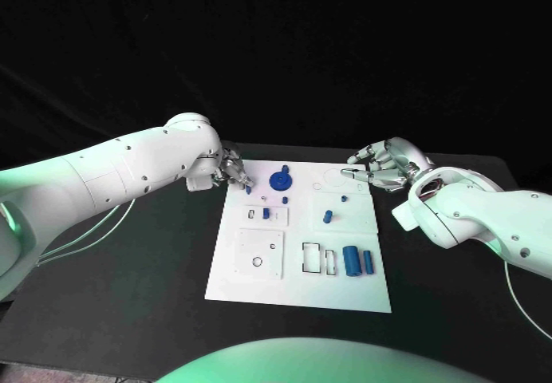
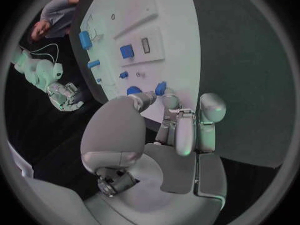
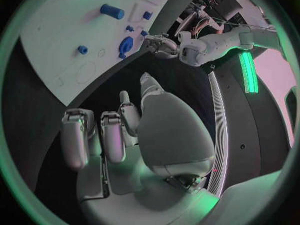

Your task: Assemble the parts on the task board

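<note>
The white task board [image 1: 301, 281] lies in the middle of the black table [image 1: 138, 319], and both of the robot's hands sit at its far end. The left hand [image 1: 230, 171] is over the board's far left corner, its fingertips [image 2: 164, 96] partly open over a small blue part [image 1: 250, 190]; the left wrist view shows that blue piece [image 2: 160, 88] close to the tips, not yet held. The right hand [image 1: 382, 166] hovers beside the board's far right corner, off the plate, its fingers [image 3: 94, 135] curled inward with nothing in them.

On the board, a round blue gear-like part [image 1: 281, 180] sits near the far edge, just beside the left hand. A small blue peg [image 1: 329, 215] stands near the board's middle, and another small blue piece [image 1: 266, 213] rests in a recessed panel toward the left side. Two blue cylinders [image 1: 359, 261] lie side by side toward the board's near right, next to a rectangular cut-out [image 1: 313, 258]. A square plate [image 1: 261, 254] occupies the board's near left.
</note>
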Tool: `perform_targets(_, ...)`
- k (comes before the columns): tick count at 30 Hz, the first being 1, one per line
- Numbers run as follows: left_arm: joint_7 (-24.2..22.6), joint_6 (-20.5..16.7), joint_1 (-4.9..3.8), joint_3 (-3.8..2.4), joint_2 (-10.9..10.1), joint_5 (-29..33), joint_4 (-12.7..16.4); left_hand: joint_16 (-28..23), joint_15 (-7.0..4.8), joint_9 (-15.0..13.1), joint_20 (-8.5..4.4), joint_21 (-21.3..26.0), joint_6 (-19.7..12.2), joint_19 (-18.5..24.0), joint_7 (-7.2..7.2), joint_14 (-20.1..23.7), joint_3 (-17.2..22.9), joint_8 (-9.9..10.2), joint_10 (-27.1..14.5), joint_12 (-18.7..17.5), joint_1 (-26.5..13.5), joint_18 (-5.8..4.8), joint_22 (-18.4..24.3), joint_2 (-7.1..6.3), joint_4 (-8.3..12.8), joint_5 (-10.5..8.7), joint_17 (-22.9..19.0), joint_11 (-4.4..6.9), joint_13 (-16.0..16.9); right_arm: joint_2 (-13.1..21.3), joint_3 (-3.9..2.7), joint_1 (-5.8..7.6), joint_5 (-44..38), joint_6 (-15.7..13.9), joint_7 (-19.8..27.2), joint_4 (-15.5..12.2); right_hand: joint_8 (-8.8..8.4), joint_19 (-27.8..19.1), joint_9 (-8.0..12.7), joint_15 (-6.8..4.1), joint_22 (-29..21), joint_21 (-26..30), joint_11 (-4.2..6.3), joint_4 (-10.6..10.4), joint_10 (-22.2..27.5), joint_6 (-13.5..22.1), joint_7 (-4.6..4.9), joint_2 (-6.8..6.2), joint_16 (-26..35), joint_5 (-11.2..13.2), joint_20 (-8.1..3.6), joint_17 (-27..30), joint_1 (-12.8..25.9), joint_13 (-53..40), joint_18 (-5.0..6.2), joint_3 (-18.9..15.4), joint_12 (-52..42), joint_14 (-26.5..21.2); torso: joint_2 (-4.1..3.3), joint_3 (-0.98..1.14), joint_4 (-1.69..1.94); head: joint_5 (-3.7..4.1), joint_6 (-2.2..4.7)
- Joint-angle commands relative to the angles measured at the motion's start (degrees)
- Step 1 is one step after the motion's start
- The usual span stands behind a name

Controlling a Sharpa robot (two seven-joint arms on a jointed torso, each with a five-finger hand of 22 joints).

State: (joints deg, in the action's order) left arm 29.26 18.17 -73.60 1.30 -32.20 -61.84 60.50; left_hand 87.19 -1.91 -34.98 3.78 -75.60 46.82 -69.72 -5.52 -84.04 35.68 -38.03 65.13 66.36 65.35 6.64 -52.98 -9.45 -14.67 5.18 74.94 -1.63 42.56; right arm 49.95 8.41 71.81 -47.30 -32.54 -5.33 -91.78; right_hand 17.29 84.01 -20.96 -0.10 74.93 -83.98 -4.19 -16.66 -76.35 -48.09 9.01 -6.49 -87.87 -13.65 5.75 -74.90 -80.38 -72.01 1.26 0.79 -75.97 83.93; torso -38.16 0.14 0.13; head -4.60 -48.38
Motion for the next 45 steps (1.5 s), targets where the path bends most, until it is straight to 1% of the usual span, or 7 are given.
perform_targets(1,-0.78,0.61,-0.05,-0.01,0.20,0.73,-0.02,-0.20,-0.42,-0.14,-0.02,-0.27,0.19,-0.23,0.20,-3.16,0.24,-0.28,0.00,0.31,1.34,0.38,-0.14,0.31,0.86,-0.31,5.53,0.54,0.04,-0.05,0.00,-0.03,-0.60,0.89,0.12,-0.01,0.24,2.41,0.07,0.11,10.92,0.22,0.02,0.04,0.13,-0.20,-0.09,0.14,0.34,-0.31,0.31,-7.76,0.63,-0.11,0.44,-0.20,0.05,4.43,0.00,0.02,0.00,0.06,-0.07)
perform_targets(21,-1.05,1.13,-0.03,0.07,0.39,1.02,-0.67,-0.17,-0.81,-0.26,-0.35,-0.48,-0.30,-0.36,0.55,-3.24,4.01,-0.85,0.18,-0.14,5.38,0.30,-0.55,2.42,4.21,-0.05,5.65,0.94,-0.50,-0.08,0.00,-0.04,-0.60,0.89,0.16,0.01,0.27,2.42,0.08,0.10,10.94,0.20,0.02,0.04,0.12,-0.21,-0.10,0.23,0.33,-0.39,0.30,-7.80,0.65,-0.11,0.43,-0.17,0.05,4.44,0.02,0.00,0.01,-0.02,0.07)
perform_targets(31,-0.93,1.62,-0.03,0.11,0.23,1.01,-0.61,-0.15,-0.37,-0.55,-0.04,-0.84,-0.79,-0.31,-0.25,-3.26,13.87,-1.23,-0.07,-0.96,5.58,0.29,-0.90,1.86,9.38,0.38,5.72,0.36,-1.52,-0.06,0.00,-0.04,-0.60,0.84,0.19,0.02,0.27,2.42,0.08,0.10,10.94,0.20,0.02,0.04,0.12,-0.21,-0.10,0.23,0.33,-0.39,0.30,-7.80,0.65,-0.11,0.43,-0.17,0.05,4.44,0.00,0.00,0.03,-0.10,0.10)
perform_targets(35,-1.22,1.14,-0.02,0.15,0.15,1.02,-0.52,-0.08,-0.35,-0.70,0.01,-1.03,-0.52,-0.40,-0.29,-3.33,15.40,-1.46,0.16,-0.81,5.06,0.26,-1.16,1.45,10.44,0.60,5.93,0.37,-1.35,-0.08,0.00,-0.05,-0.60,0.84,0.20,0.04,0.27,2.42,0.08,0.10,10.94,0.20,0.02,0.04,0.12,-0.21,-0.10,0.23,0.33,-0.39,0.30,-7.80,0.65,-0.11,0.43,-0.17,0.05,4.44,0.00,0.01,0.04,-0.13,0.08)
perform_targets(39,-1.67,0.14,-0.02,0.20,0.05,1.36,-0.33,0.17,-0.54,-1.01,-0.08,-1.61,0.28,-0.95,-0.10,-3.59,17.52,-1.98,1.00,-0.38,4.21,0.12,-2.16,0.43,12.13,1.51,6.61,0.57,-0.70,-0.11,0.00,-0.05,-0.60,0.83,0.22,0.06,0.27,2.42,0.08,0.10,10.94,0.20,0.02,0.04,0.12,-0.21,-0.10,0.23,0.33,-0.39,0.30,-7.80,0.65,-0.11,0.43,-0.17,0.05,4.44,0.01,0.03,0.04,-0.16,0.10)
perform_targets(42,-2.09,-0.99,-0.02,0.26,-0.08,1.81,-0.11,0.39,-0.76,-1.26,-0.24,-2.17,1.05,-1.53,0.13,-3.84,18.67,-2.32,1.99,0.01,3.38,-0.04,-3.12,-0.43,13.09,3.56,7.24,0.82,0.01,-0.13,0.00,-0.05,-0.60,0.79,0.24,0.07,0.33,2.42,0.08,0.09,10.93,0.22,0.04,0.05,0.04,-0.26,-0.12,0.31,0.35,-0.49,0.29,-7.75,0.68,-0.19,0.44,-0.16,-0.02,4.44,0.00,0.02,0.01,-0.29,0.13)
perform_targets(45,-2.47,-2.29,-0.02,0.30,-0.33,2.67,0.17,0.70,-1.18,-1.71,-0.58,-3.02,2.15,-2.52,0.58,-4.19,19.48,-2.70,3.60,0.65,2.32,-0.31,-4.72,-1.64,14.05,7.98,8.14,1.26,1.36,-0.12,0.00,-0.05,-0.60,0.77,0.25,0.06,0.33,2.42,0.08,0.09,10.93,0.22,0.04,0.05,0.04,-0.26,-0.12,0.31,0.35,-0.49,0.29,-7.75,0.68,-0.19,0.44,-0.16,-0.02,4.44,-0.03,0.02,0.02,-0.31,0.14)
